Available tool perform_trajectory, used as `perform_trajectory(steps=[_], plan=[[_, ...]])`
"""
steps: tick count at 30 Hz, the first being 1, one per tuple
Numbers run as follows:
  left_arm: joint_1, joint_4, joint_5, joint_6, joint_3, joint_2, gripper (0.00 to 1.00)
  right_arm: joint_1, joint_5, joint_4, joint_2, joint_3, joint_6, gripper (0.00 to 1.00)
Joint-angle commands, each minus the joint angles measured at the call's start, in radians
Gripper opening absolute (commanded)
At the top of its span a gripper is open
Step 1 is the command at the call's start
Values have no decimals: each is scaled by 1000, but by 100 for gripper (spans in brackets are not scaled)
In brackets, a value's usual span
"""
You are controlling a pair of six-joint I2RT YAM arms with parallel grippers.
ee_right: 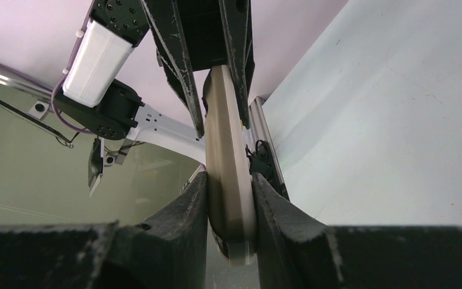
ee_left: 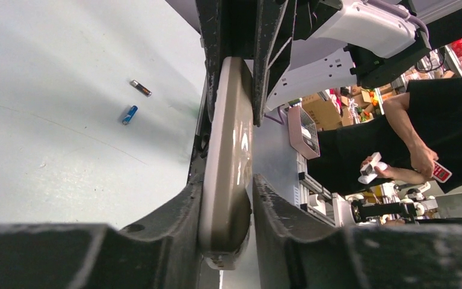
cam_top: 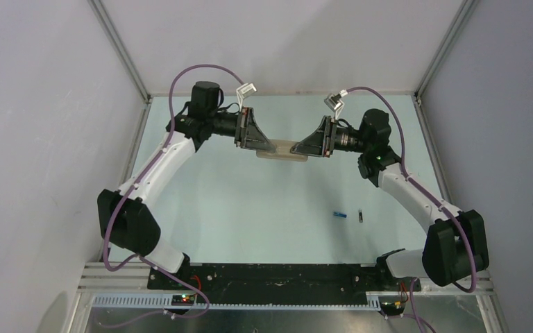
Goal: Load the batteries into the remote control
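Remote control [cam_top: 282,150] gripped at both ends, up off the table [cam_top: 250,208]; both batteries loose on the table.

Nearest the arm bases, the blue battery [cam_top: 339,214] and the black battery [cam_top: 361,216] lie side by side, not touching, on the near side of the right gripper [cam_top: 304,148] and well apart from it. Farther out, the left gripper [cam_top: 267,147] is clamped on the remote control's left end and the right gripper on its right end. Each gripper's fingers [ee_right: 186,211] press on the flat faces. The remote control spans straight from one gripper to the other.
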Motion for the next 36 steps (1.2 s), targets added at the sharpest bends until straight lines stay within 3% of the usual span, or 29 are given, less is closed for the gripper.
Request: perform_trajectory(steps=[1,8,12,16,19,22,27,36], plan=[[13,20,43,16,15,-16,34,-12,-7,-1,17,28,-2,11],[13,20,41,2,20,-3,5,-12,5,-20,16,28,-20,12],[11,20,32,-2,22,0,0,-11,23,-29,15,28,-24,19],[11,20,9,-15,29,2,0,-14,109,-78,-9,28,-50,47],[11,20,-14,-24,33,2,0,-25,174,-140,-31,28,-75,75],[11,19,-40,-34,38,5,0,-45,247,-197,-50,28,-94,90],[12,20,-98,-51,43,12,0,-74,316,-309,-80,28,-111,92],[12,19,-296,-92,18,16,0,-72,502,-486,-160,28,-155,78]])
